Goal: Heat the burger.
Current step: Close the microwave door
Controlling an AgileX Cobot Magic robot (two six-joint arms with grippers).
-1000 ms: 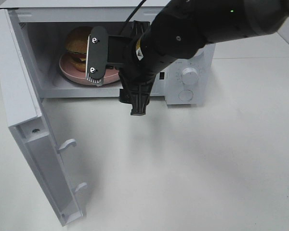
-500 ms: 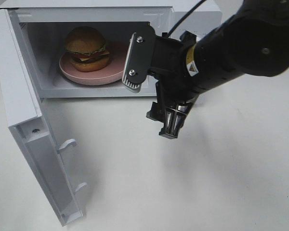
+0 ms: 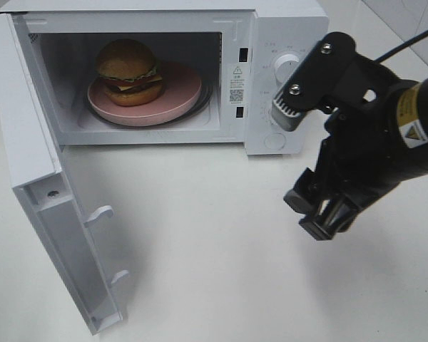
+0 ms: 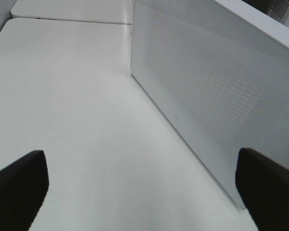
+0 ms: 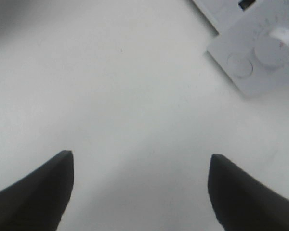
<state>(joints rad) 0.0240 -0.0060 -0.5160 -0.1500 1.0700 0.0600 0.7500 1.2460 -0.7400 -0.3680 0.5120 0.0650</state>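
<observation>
The right gripper (image 5: 138,161) hangs empty, jaws apart, well clear of the burger (image 3: 128,71) on its plate (image 3: 178,100) inside the microwave (image 3: 271,21). The door (image 3: 36,142) gapes; a hard shove could skid the microwave.

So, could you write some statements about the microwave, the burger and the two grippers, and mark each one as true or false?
1. The burger sits on the pink plate inside the microwave. True.
2. The microwave door is shut. False: it stands wide open.
3. The right gripper holds the burger. False: it is open and empty, outside the microwave.
4. The left gripper is open. True.
</observation>
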